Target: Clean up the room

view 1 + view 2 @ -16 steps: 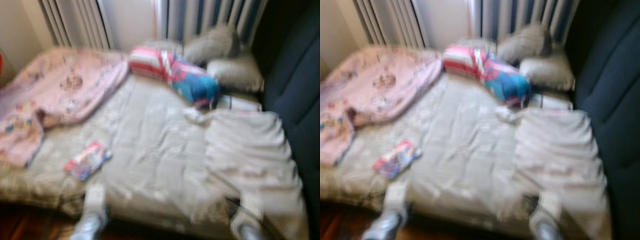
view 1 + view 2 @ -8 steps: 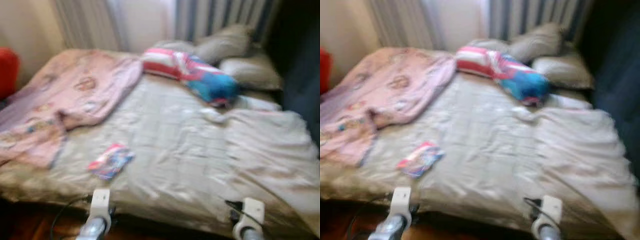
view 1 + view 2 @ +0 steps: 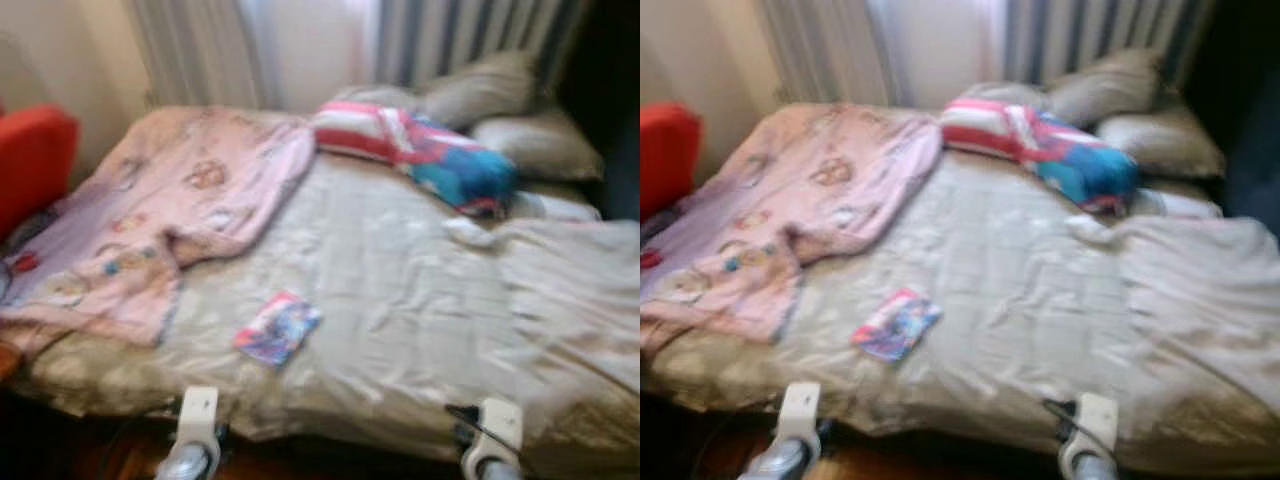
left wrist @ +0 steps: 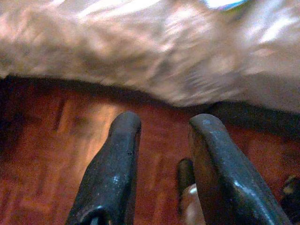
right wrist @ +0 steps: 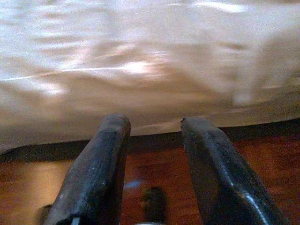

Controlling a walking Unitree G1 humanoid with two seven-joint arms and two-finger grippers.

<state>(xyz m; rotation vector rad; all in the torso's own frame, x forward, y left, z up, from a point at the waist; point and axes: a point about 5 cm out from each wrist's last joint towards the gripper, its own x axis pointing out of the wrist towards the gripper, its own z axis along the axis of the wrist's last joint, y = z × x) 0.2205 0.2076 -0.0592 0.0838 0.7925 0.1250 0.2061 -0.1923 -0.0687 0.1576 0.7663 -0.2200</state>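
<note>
**Bed seen from its foot edge, both grippers low and empty**

While the head views are blurred, the bed (image 3: 400,300) can be read: its near edge runs just above the 2 wrists at the bottom of the views, and dark wood floor (image 4: 47,154) lies below that edge. The left gripper (image 4: 159,126) and right gripper (image 5: 150,126) both hang over the floor just short of the bed edge, each with its 2 fingers spread apart and nothing between them.

A small colourful booklet (image 3: 277,328) lies on the grey cover near the bed's near edge, toward the left; any print on it is too blurred to read. A pink blanket (image 3: 170,220) covers the far left corner and spills over the left edge. A striped bundle (image 3: 420,155) in red, white and blue lies along the far edge, with 2 grey pillows (image 3: 510,110) beside it at the far right corner. A small white item (image 3: 468,232) sits just in front of the bundle. The middle of the cover is bare and rumpled. A red seat (image 3: 30,160) stands off the bed's left edge.
</note>
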